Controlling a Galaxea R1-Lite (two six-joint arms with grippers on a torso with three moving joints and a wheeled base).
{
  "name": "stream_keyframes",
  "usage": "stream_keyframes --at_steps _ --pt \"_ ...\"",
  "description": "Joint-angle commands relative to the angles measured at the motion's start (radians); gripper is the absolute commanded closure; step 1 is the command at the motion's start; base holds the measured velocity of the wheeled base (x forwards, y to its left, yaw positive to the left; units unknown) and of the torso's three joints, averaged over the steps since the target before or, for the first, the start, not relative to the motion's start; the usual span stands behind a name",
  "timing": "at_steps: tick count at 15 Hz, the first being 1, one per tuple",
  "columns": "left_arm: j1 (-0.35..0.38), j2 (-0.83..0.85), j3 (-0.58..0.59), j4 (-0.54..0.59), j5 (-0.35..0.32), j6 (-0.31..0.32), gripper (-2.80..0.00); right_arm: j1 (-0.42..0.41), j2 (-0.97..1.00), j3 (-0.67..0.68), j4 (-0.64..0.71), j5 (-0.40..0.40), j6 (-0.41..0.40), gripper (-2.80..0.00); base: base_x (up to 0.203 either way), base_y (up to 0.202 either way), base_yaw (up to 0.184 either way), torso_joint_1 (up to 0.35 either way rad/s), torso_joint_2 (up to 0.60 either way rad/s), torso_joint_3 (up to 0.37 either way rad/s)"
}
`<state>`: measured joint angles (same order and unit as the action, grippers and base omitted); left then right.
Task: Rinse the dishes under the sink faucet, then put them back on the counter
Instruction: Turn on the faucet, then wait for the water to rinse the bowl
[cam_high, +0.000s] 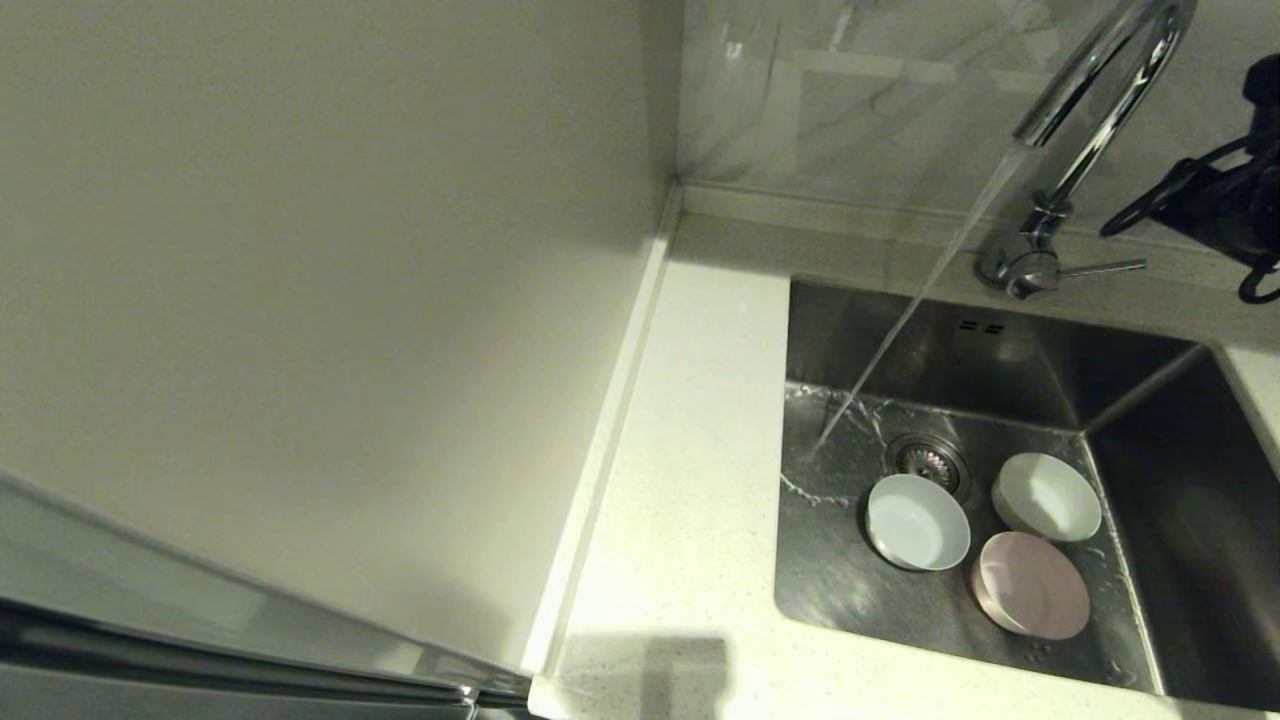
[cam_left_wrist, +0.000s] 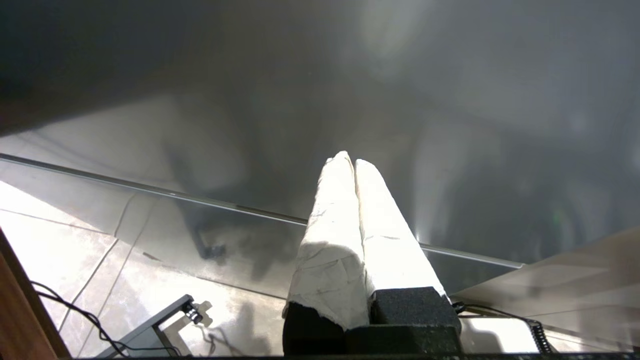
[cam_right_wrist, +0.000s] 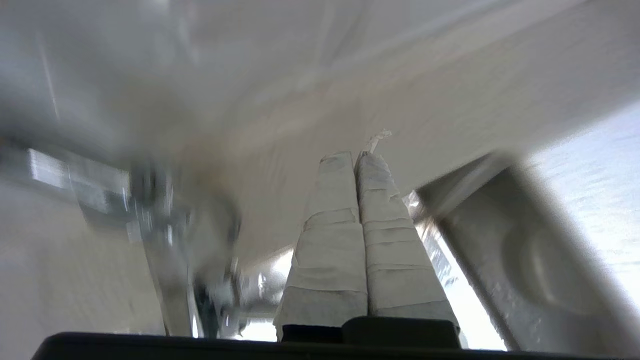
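Three bowls (cam_high: 1000, 540) sit together in the sink (cam_high: 1150, 400), just right of the drain strainer (cam_high: 928, 459); the faucet (cam_high: 1080, 150) stands behind the sink; the table (cam_high: 690, 480) lies to the sink's left.

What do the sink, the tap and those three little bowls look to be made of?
The sink looks like brushed stainless steel: dull grey with a soft sheen. The faucet seems polished chrome, mirror-bright. The blue bowl, pink bowl and whitish-green bowl are smooth and matte, perhaps plastic or glazed ceramic; the look leaves it open.
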<state>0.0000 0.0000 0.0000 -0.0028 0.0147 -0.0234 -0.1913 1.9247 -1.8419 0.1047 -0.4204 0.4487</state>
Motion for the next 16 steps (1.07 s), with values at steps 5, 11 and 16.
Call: stream_keyframes --at_steps 5,11,16 --pt "0.0 -0.003 0.0 0.0 0.001 -0.001 0.0 -0.168 -0.351 0.174 0.0 -0.045 -0.088 0.0 0.0 0.0 0.0 0.0 0.0 0.0" --pt "0.0 -0.003 0.0 0.0 0.001 -0.001 0.0 -0.341 -0.828 0.619 0.01 -0.147 -0.228 0.0 0.0 0.0 0.0 0.0 0.0 0.0" --pt "0.0 -0.003 0.0 0.0 0.001 -0.001 0.0 -0.061 -1.243 0.836 0.145 -0.147 -0.259 0.0 0.0 0.0 0.0 0.0 0.0 0.0"
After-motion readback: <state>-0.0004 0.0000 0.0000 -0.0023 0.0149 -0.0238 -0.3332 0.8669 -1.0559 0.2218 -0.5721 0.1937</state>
